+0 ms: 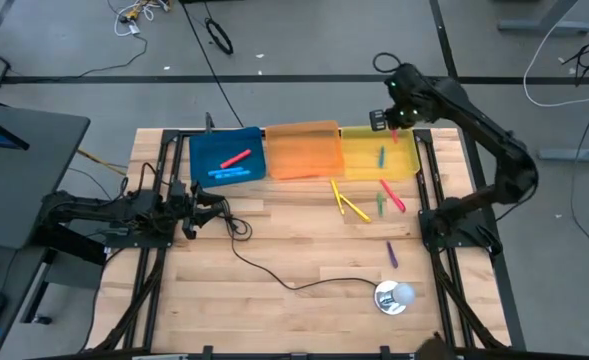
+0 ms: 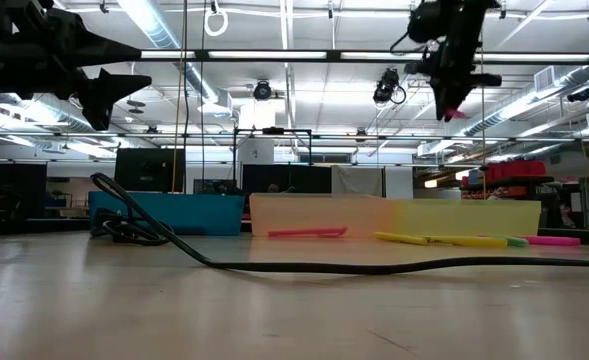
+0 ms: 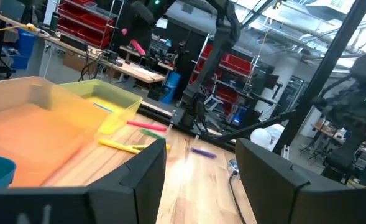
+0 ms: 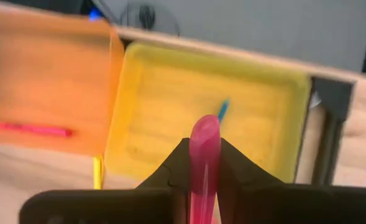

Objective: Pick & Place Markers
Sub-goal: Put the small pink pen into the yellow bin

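Above the yellow tray, near its far right corner, the right gripper hangs in the air with its fingers pinched on a pink marker, whose rounded tip pokes out past the fingertips toward the tray below. That tray holds one blue marker. Beside it the orange tray sits in the middle of the row, and the blue tray at the left end holds a red marker. Several more markers lie loose on the wooden table in front of the yellow tray: yellow ones, a green one, a pink one and, nearer the front edge, a purple one. In front of the blue tray, the left gripper waits low over the table with its fingers spread and nothing between them
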